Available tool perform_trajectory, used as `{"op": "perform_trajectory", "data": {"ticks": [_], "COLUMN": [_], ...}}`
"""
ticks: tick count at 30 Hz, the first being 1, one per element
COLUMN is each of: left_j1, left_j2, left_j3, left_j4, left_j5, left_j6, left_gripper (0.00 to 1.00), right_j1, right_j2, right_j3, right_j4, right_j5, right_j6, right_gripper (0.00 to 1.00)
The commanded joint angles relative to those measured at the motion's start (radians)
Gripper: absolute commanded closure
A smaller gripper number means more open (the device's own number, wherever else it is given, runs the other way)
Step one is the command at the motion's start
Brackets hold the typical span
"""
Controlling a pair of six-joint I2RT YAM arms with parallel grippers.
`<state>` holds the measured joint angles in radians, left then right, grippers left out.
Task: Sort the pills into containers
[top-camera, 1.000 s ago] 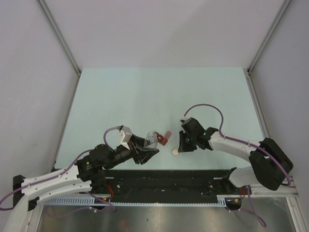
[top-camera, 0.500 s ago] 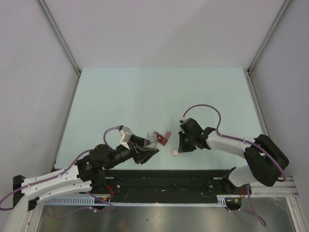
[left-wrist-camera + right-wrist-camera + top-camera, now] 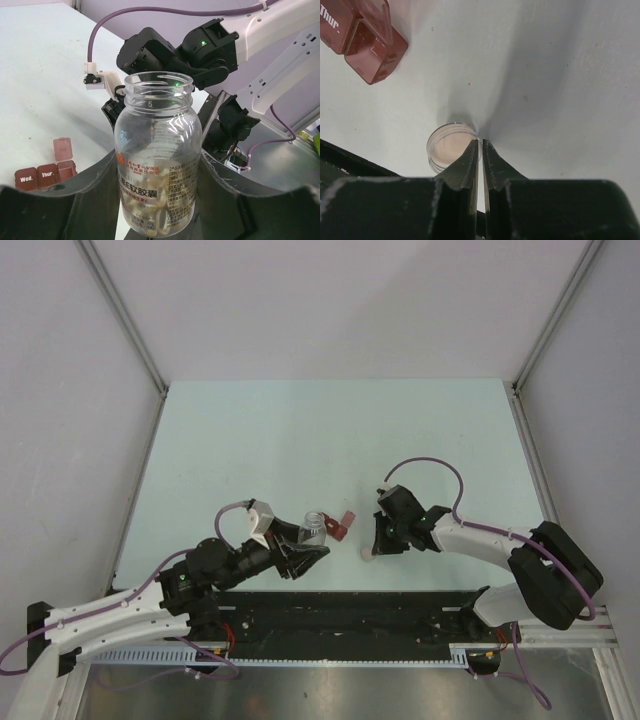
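- Top view: reaches well above the table's (image 3: 300,440) near edge, clamping an upright, uncapped clear bottle (image 3: 314,529) in the left gripper (image 3: 306,546), with the dark red pill box (image 3: 340,525) just beside it. Bends the right gripper (image 3: 372,552) down onto the cream bottle cap (image 3: 365,555).
- Left wrist: shows pale pills (image 3: 150,210) inside the bottle and the right arm (image 3: 200,50) close behind.
- Right wrist: pinches the cap's rim, fingers (image 3: 467,160) narrowed to a slit.

The pill box (image 3: 45,172) is a small, dark red, see-through strip of square lidded compartments lying flat on the worktop (image 3: 40,75); two shut lids read "Wed." and "Thur."; the end compartment beside "Thur." has its lid (image 3: 62,148) flipped up; the pills (image 3: 150,205) are pale yellowish capsules heaped in the bottom of an upright, uncapped clear bottle (image 3: 157,125), well below its neck.
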<state>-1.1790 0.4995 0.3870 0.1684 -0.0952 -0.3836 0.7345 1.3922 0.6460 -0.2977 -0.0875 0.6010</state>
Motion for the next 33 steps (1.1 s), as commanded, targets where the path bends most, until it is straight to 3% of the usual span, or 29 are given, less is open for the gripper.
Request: {"op": "perform_trajectory", "data": {"ticks": [1, 10, 17, 20, 23, 25, 29, 33], "left_j1": [-0.004, -0.004, -0.004, -0.004, -0.004, -0.004, -0.004, -0.004], "left_j2": [0.011, 0.022, 0.033, 0.031, 0.027, 0.028, 0.030, 0.028], "left_j3": [0.007, 0.007, 0.004, 0.001, -0.002, -0.002, 0.000, -0.002], "left_j4": [0.019, 0.020, 0.023, 0.023, 0.023, 0.023, 0.025, 0.025], "left_j5": [-0.009, -0.005, -0.003, -0.003, -0.005, -0.003, -0.003, 0.002], "left_j6": [0.003, 0.002, -0.001, -0.001, -0.001, -0.001, 0.000, 0.000], "left_gripper": [1.00, 0.99, 1.00, 1.00, 1.00, 1.00, 1.00, 1.00], "right_j1": [-0.012, -0.033, -0.047, -0.046, -0.052, -0.064, -0.078, -0.084], "right_j2": [-0.012, -0.001, 0.010, -0.018, -0.042, -0.061, -0.085, -0.082], "right_j3": [-0.037, -0.065, -0.074, -0.078, -0.083, -0.085, -0.092, -0.092], "right_j4": [-0.032, -0.057, -0.070, -0.077, -0.087, -0.096, -0.095, -0.092], "right_j5": [0.054, 0.118, 0.152, 0.173, 0.193, 0.199, 0.200, 0.189], "right_j6": [-0.030, -0.029, -0.006, 0.006, 0.017, 0.017, 0.016, 0.008], "right_gripper": [0.91, 0.89, 0.61, 0.54, 0.53, 0.53, 0.77, 0.89]}}
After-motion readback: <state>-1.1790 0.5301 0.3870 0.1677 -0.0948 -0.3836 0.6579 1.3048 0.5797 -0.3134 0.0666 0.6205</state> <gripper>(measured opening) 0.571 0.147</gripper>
